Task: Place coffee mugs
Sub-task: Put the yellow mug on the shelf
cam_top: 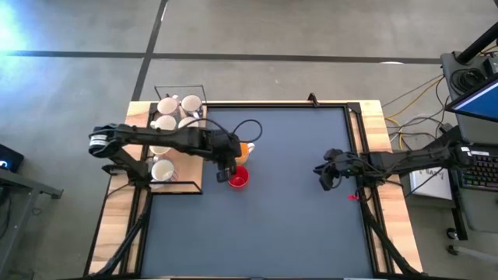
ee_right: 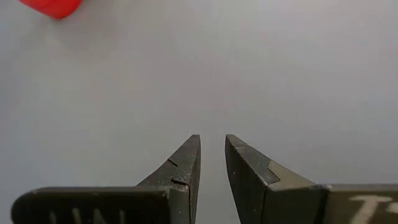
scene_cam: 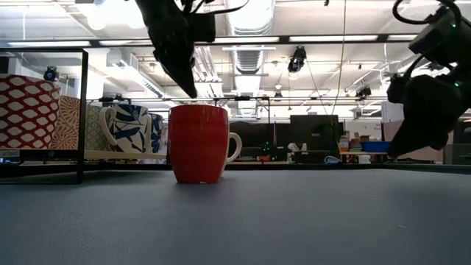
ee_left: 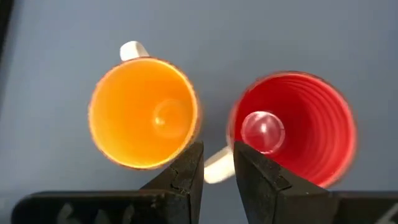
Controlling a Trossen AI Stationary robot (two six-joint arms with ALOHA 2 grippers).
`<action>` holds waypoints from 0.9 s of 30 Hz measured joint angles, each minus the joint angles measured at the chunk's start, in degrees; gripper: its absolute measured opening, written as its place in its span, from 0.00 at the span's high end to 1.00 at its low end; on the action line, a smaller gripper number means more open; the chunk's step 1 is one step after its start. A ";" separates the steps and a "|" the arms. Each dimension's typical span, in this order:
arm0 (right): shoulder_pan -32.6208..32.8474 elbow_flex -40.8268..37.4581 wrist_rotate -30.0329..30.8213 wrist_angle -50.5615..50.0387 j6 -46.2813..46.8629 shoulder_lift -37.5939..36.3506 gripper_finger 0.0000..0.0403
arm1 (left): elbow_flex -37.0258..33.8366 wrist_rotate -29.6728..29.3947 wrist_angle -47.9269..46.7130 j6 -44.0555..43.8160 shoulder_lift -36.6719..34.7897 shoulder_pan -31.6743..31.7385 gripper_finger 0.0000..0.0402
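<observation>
A red mug (cam_top: 238,180) (scene_cam: 199,143) (ee_left: 292,127) with a white handle (ee_left: 214,169) stands upright on its base on the dark table top. Close beside it stands an orange mug (cam_top: 246,149) (ee_left: 144,113); the red mug hides it in the low view. Several patterned mugs (cam_top: 173,117) sit in a tray at the table's left edge, in red, tan and blue. My left gripper (cam_top: 225,171) (scene_cam: 193,92) (ee_left: 218,158) hangs just above the two mugs, pointing down, fingers a narrow gap apart and touching nothing. My right gripper (cam_top: 326,176) (ee_right: 212,142) waits over bare table at the right, fingers slightly apart.
The wooden tray with a thin black frame (cam_top: 180,90) takes up the table's left side. In the low view, patterned objects (scene_cam: 28,110) stand at its near end. Bare dark table top (cam_top: 288,225) lies between the arms and toward the near edge. Cables and equipment (cam_top: 467,85) stand off the table's right.
</observation>
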 joint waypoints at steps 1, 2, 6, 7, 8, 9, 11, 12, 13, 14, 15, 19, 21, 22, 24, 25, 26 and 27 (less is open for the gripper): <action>0.00 -0.55 0.00 -0.01 -0.03 -0.83 0.84 | 0.00 -0.83 0.14 0.02 0.18 0.00 0.82; 0.00 -1.06 0.00 -0.01 -0.07 -1.63 0.84 | 0.00 -1.44 0.29 0.00 0.40 0.00 0.82; 0.00 -2.56 0.06 0.84 -0.48 -3.96 0.84 | 0.00 -1.81 0.98 0.00 1.73 0.02 0.82; 0.00 -2.59 0.09 1.01 -1.03 -4.10 0.84 | 0.00 -1.81 1.03 0.00 2.16 0.01 0.82; 0.00 -2.58 0.13 1.08 -1.64 -4.32 0.84 | 0.00 -1.81 1.01 0.00 2.78 0.00 0.82; 0.00 -2.57 0.21 1.06 -2.16 -4.35 0.84 | 0.00 -1.81 1.04 0.00 3.42 0.00 0.82; 0.00 -2.55 0.51 1.06 -2.63 -4.35 0.84 | 0.00 -1.81 0.98 0.00 4.74 0.00 0.82; 0.00 -2.55 0.57 1.04 -2.77 -4.33 0.84 | 0.00 -1.81 1.04 -0.02 5.33 0.00 0.82; 0.00 -2.55 0.57 1.02 -2.79 -4.28 0.84 | 0.00 -1.97 1.02 -0.20 5.78 0.00 0.82; 0.00 -2.55 0.57 1.02 -2.88 -4.20 0.84 | 0.00 -2.69 1.03 -0.44 6.11 0.00 0.82; 0.00 -2.55 0.57 1.02 -2.97 -4.21 0.84 | 0.00 -3.41 1.12 -0.61 6.49 0.00 0.82; 0.00 -2.55 0.57 0.98 -2.97 -4.19 0.84 | 0.00 -4.25 1.44 -1.08 6.74 -0.03 0.82; 0.00 -2.55 0.57 0.97 -2.97 -4.19 0.84 | 0.00 -4.26 1.55 -1.27 6.52 -0.02 0.82; 0.00 -2.55 0.57 0.97 -2.97 -4.19 0.84 | 0.00 -4.26 1.81 -1.31 6.45 -0.02 0.82; 0.00 -2.55 0.57 0.95 -2.67 -4.19 0.84 | 0.00 -4.31 2.14 -1.53 6.08 0.02 0.82; 0.00 -2.55 0.57 0.95 -2.52 -4.19 0.84 | 0.00 -4.32 2.28 -1.53 5.89 0.01 0.82; 0.00 -2.55 0.57 0.94 -2.51 -4.19 0.84 | 0.00 -4.37 2.68 -1.53 5.85 0.02 0.82; 0.00 -2.55 0.57 0.93 -2.52 -4.19 0.84 | 0.00 -4.39 3.06 -1.53 5.84 0.02 0.82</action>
